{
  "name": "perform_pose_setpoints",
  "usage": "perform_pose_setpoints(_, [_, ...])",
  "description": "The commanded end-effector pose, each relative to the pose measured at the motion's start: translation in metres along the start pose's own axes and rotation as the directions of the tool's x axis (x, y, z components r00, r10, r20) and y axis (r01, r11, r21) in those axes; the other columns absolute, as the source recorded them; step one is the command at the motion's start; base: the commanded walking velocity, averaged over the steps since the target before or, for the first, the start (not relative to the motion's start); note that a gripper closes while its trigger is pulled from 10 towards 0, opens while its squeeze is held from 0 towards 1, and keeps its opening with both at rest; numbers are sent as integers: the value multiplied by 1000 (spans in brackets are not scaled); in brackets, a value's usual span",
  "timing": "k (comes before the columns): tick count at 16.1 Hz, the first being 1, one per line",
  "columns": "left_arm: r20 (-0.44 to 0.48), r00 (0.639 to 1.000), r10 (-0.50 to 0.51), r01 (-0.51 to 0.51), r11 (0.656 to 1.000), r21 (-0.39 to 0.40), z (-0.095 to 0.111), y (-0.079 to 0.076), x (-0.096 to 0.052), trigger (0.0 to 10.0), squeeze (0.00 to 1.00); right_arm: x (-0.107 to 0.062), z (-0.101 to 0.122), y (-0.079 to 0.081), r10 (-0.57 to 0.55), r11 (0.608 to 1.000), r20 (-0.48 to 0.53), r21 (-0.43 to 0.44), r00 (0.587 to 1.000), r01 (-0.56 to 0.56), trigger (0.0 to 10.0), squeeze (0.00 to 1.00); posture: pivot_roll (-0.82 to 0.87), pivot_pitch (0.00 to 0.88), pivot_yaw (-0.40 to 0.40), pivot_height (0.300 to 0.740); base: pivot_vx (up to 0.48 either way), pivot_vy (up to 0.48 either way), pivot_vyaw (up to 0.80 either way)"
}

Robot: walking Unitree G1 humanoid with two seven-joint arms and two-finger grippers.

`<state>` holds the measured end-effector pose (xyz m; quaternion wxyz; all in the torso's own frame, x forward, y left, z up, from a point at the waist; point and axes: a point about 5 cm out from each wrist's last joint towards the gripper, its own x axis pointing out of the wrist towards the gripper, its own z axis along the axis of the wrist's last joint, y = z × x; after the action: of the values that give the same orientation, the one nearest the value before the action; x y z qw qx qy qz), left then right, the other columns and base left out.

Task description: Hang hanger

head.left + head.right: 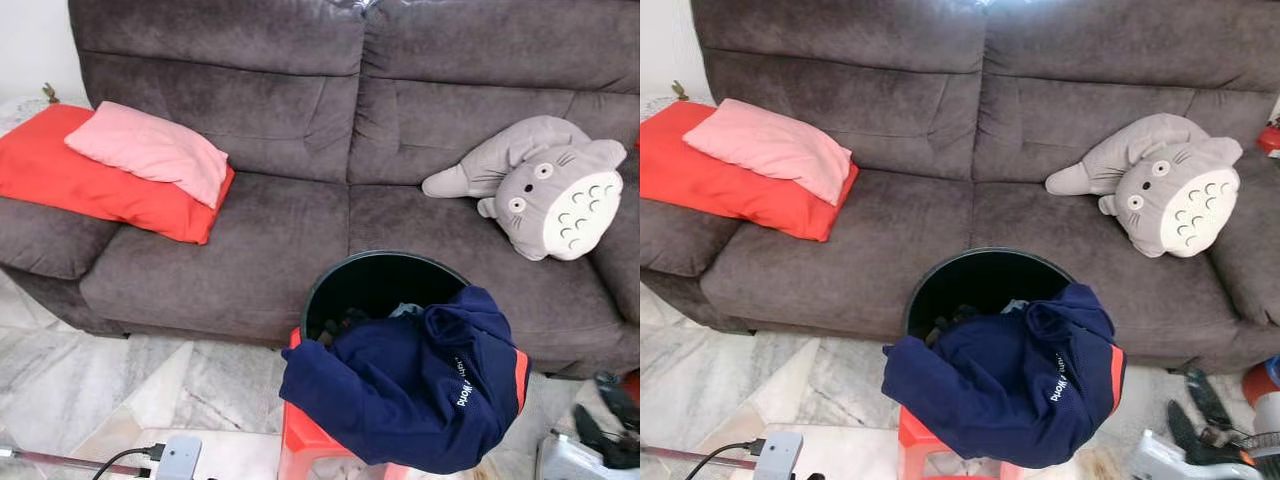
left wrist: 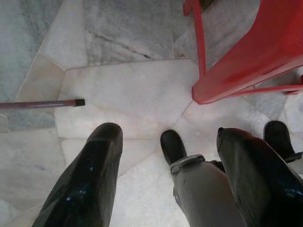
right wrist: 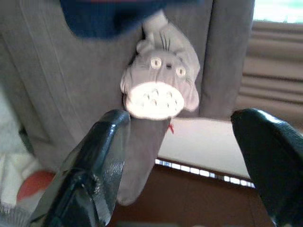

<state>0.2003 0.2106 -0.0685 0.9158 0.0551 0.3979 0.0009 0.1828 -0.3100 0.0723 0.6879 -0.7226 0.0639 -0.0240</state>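
No hanger identifiable. Navy garment [image 1: 420, 395] drapes over black bin [image 1: 372, 281] on red stool [image 2: 246, 52] before sofa [image 1: 260, 230]. Left pincer [image 2: 168, 177] apart, low over floor; right pincer [image 3: 187, 163] apart, facing plush toy [image 3: 158, 85]. Judgement: hanger light, stiff; grip near hook.

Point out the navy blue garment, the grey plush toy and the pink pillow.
Navy blue garment [image 1: 400, 385], left eye view, middle of the cloth.
Grey plush toy [image 1: 545, 190], left eye view, its face.
Pink pillow [image 1: 150, 150], left eye view, top surface.
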Motion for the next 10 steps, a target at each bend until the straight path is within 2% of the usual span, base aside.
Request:
perform_pose_setpoints(1, [-30, 1000, 3, -3, 1000, -1, -8, 0, -2, 10000, 0, 5, 6, 4, 14, 1000, 65, -27, 998, -13, 10000, 0, -210, 160, 3, 740, 0, 0, 0])
perform_pose_setpoints(6, [-34, 999, 26, -27, 999, -18, -12, 4, -4, 10000, 0, 26, 8, 17, 30, 996, 149, -88, 988, -17, 10000, 0, -182, 154, -4, 740, 0, 0, 0])
perform_pose_setpoints(10, [-40, 999, 33, -34, 999, -20, -14, 6, -4, 10000, 0, 32, 9, 13, -6, 993, 188, -118, 982, 28, 10000, 0, -175, 152, 0, 740, 0, 0, 0])
